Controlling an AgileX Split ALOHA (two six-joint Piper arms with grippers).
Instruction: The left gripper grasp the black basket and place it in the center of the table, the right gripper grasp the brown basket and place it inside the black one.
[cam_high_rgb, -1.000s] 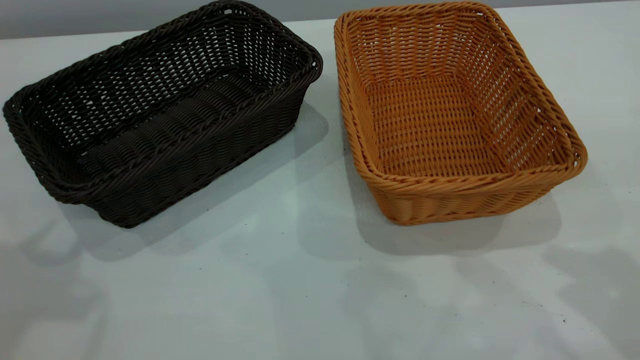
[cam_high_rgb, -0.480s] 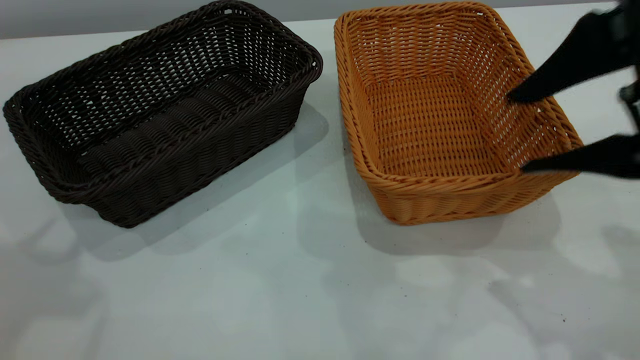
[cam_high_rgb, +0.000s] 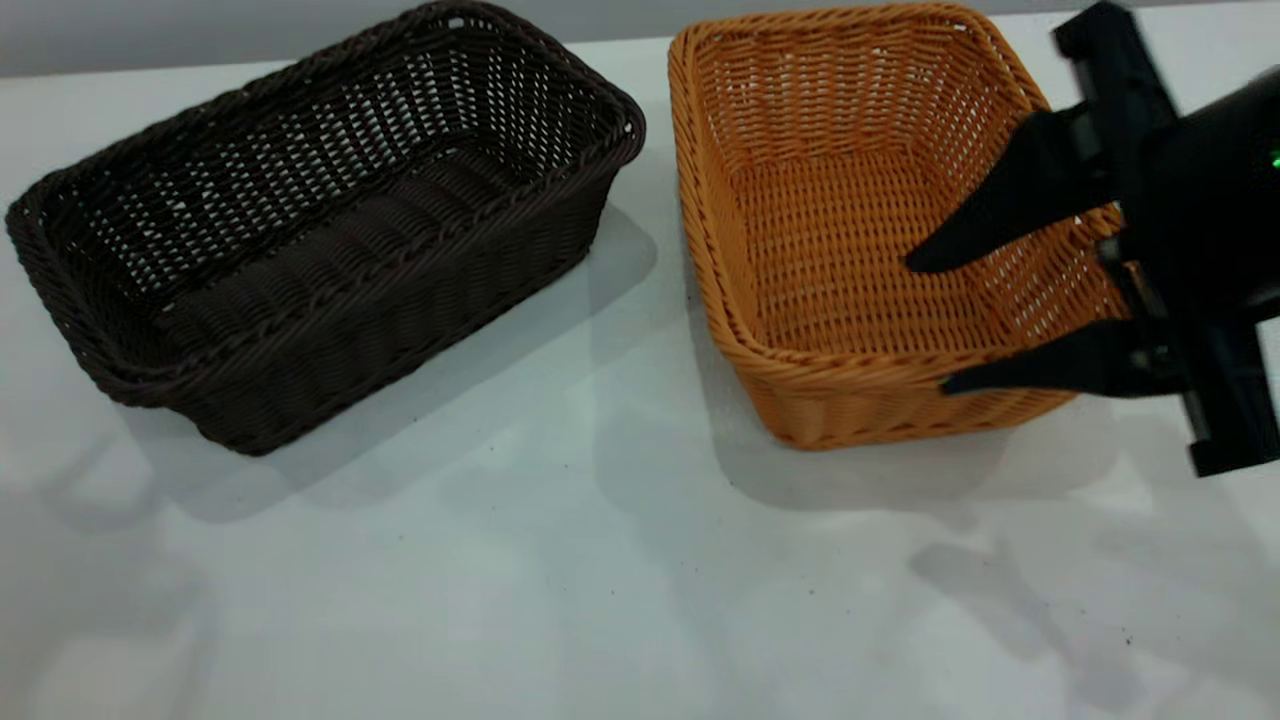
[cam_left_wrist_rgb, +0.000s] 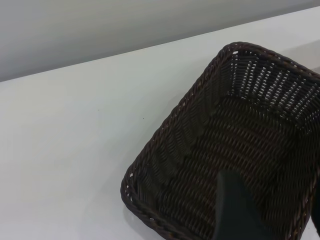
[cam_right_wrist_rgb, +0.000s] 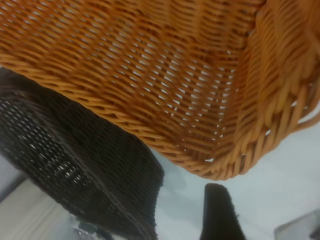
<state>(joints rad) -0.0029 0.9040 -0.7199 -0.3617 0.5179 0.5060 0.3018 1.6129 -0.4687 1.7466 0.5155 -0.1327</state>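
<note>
white tabletop (cam_high_rgb: 560, 600) carries both baskets side by side. your right gripper (cam_high_rgb: 925, 320) hangs over the brown basket (cam_high_rgb: 850, 250), jaws spread wide astride its near wall, nothing held. next, drop and pinch that rim. the black basket (cam_high_rgb: 320, 230) sits untouched; whether your left gripper (cam_left_wrist_rgb: 235, 210) is spread, you can't tell.

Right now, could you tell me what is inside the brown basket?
The brown basket holds no objects; only its woven floor shows. The open right gripper reaches over its near corner, one finger above the inside. The gripper hides the right wall and part of the floor.
</note>
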